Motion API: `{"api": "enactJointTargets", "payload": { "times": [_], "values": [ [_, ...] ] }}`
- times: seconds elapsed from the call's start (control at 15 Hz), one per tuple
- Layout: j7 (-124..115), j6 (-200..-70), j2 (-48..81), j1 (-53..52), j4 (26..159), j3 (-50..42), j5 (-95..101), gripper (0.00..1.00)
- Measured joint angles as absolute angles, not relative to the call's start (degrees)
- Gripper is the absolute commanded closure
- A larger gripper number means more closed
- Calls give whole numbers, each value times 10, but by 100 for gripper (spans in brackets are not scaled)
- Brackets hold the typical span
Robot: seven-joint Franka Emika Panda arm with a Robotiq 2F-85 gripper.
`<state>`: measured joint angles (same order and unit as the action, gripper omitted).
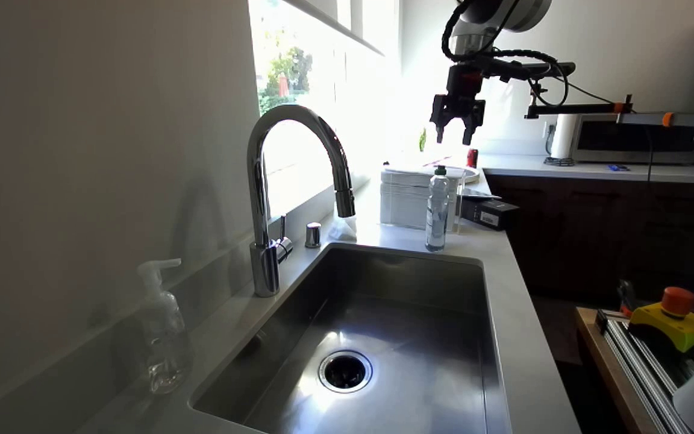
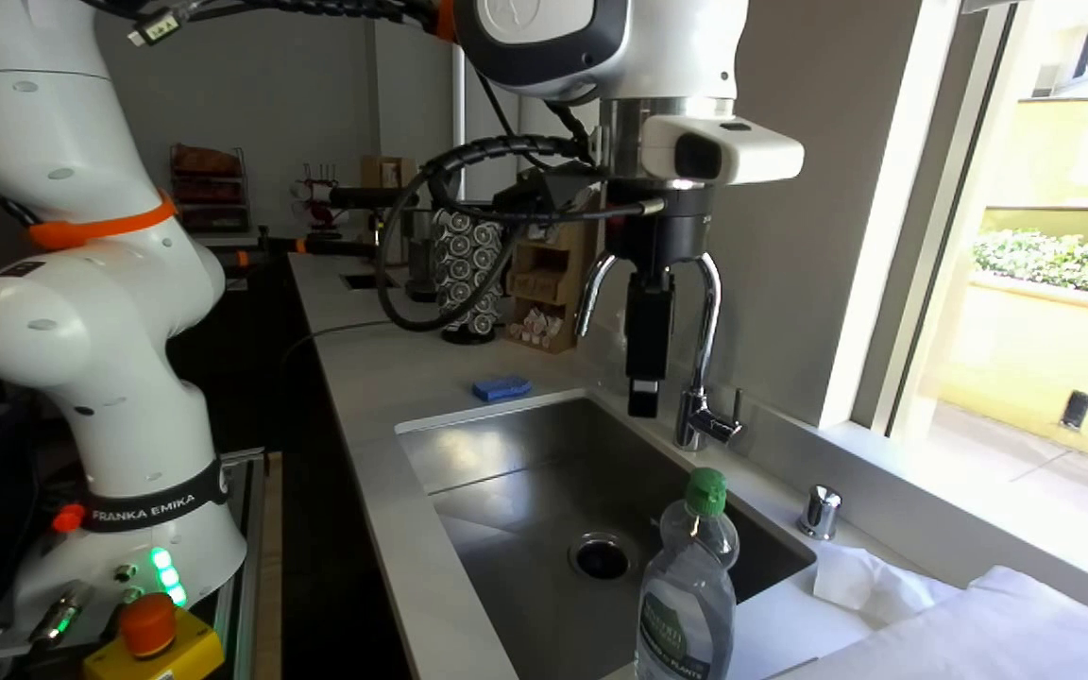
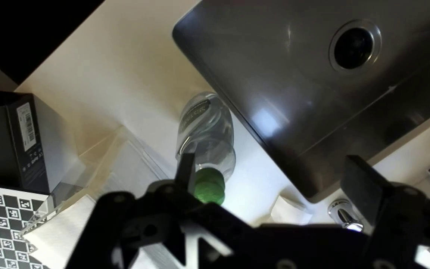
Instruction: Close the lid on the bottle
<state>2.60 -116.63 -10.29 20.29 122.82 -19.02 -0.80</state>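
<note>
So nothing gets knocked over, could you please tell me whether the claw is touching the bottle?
Apart. In an exterior view, the claw hangs higher than the bottle, with a clear gap between fingertips and green cap.

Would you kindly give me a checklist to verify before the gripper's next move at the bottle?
1. The gripper is open: ok, fingers apart, holding nothing.
2. The bottle is upright: ok, standing on the counter beside the sink.
3. The green cap is fully shut: cannot tell; it sits on the bottle, its seal unclear.
4. The cap is centred between the fingers: not ok, closer to one in the wrist view.
5. The faucet is apart from the gripper: ok, a gap shows in an exterior view.
</note>
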Motion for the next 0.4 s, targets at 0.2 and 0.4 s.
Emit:
{"api": "enactJointTargets", "payload": {
  "times": [0.2, 0.4],
  "values": [
    [35, -1163, -127, 201, 1245, -184, 3, 0],
    [36, -1163, -137, 200, 1253, -183, 8, 0]
  ]
}}
